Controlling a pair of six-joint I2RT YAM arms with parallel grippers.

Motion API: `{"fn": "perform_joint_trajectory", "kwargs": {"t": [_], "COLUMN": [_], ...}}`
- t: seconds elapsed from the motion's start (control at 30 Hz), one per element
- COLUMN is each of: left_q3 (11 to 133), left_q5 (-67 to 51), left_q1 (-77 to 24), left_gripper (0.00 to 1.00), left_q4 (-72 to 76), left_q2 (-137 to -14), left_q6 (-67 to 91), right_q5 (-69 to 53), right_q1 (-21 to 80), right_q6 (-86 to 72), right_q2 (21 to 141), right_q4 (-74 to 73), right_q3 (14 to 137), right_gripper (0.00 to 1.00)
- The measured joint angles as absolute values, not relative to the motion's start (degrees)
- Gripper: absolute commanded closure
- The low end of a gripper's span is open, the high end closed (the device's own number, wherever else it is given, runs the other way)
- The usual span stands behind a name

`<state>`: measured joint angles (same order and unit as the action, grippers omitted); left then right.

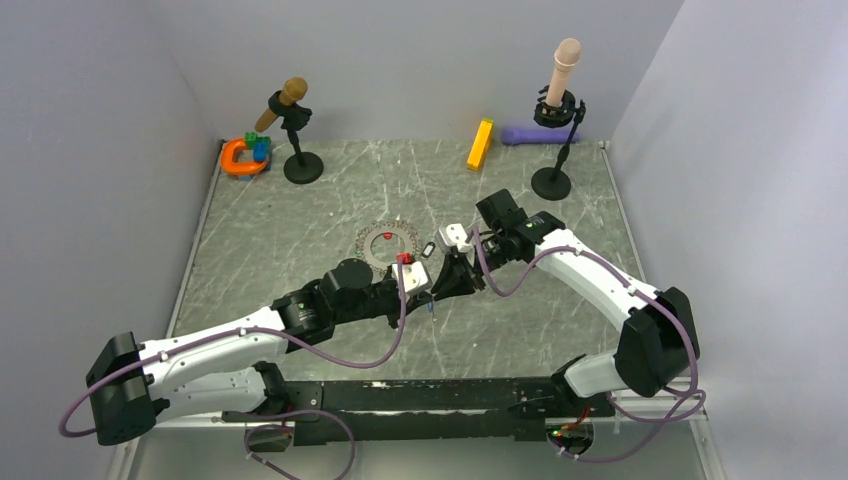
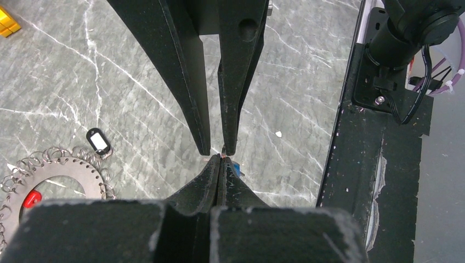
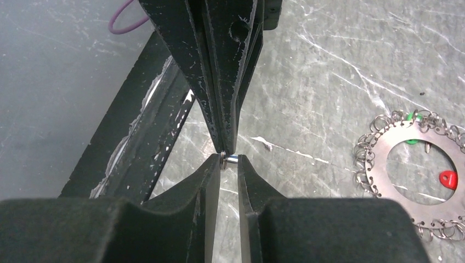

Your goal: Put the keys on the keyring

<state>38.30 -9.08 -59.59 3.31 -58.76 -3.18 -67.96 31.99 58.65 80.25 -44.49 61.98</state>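
Close by, the left gripper is shut tight on a blue key, holding it out so the other arm can reach it. The right gripper meets it tip to tip. Its jaws stand a little apart around the key's shiny end, and I cannot tell if they squeeze it. I think they are swapping hands. Further off, one black key lies loose just beside the ring. One red key lies inside it, one green key at its rim. Four keys, one ring. At the back are one yellow block and two stands.
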Motion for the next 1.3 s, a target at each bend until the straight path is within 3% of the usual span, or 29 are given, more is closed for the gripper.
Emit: {"fn": "perform_joint_trajectory", "kwargs": {"t": [0.13,0.23,0.37,0.4,0.5,0.53,0.63,0.97,1.3], "left_q3": [38.28,38.28,38.28,38.28,38.15,37.71,33.65,17.54,14.41], "left_q5": [-8.6,-8.03,-7.62,-7.62,-7.64,-7.64,-7.55,-5.91,-11.94], "left_q1": [-59.59,-59.59,-59.59,-59.59,-59.59,-59.59,-59.59,-59.59,-59.59], "left_gripper": [1.0,1.0,1.0,0.96,0.55,0.47,0.39,0.43,0.55], "left_q4": [3.31,3.31,3.29,3.29,3.44,3.92,7.29,15.27,22.76], "left_q2": [-58.74,-58.72,-58.72,-58.72,-58.35,-57.84,-53.17,-31.97,-35.79], "left_q6": [-3.09,-2.57,-2.26,-2.24,-1.93,-1.98,-1.21,-1.37,-2.92], "right_q5": [-67.7,-67.68,-67.64,-67.72,-68.14,-68.18,-68.82,-73.95,-77.58], "right_q1": [31.99,32.08,32.08,32.08,32.08,32.08,31.97,31.27,31.22], "right_q6": [58.06,57.84,58.24,58.57,60.16,60.86,64.07,90.74,109.62], "right_q2": [80.25,80.25,80.25,80.27,80.27,80.27,80.27,80.68,82.21], "right_q4": [-43.88,-43.48,-43.68,-43.86,-44.56,-44.86,-46.83,-62.54,-74.39], "right_q3": [61.73,61.71,61.71,61.71,61.71,61.71,61.69,61.17,61.1], "right_gripper": [0.84,1.0,1.0,1.0,1.0,1.0,1.0,1.0,1.0]}}
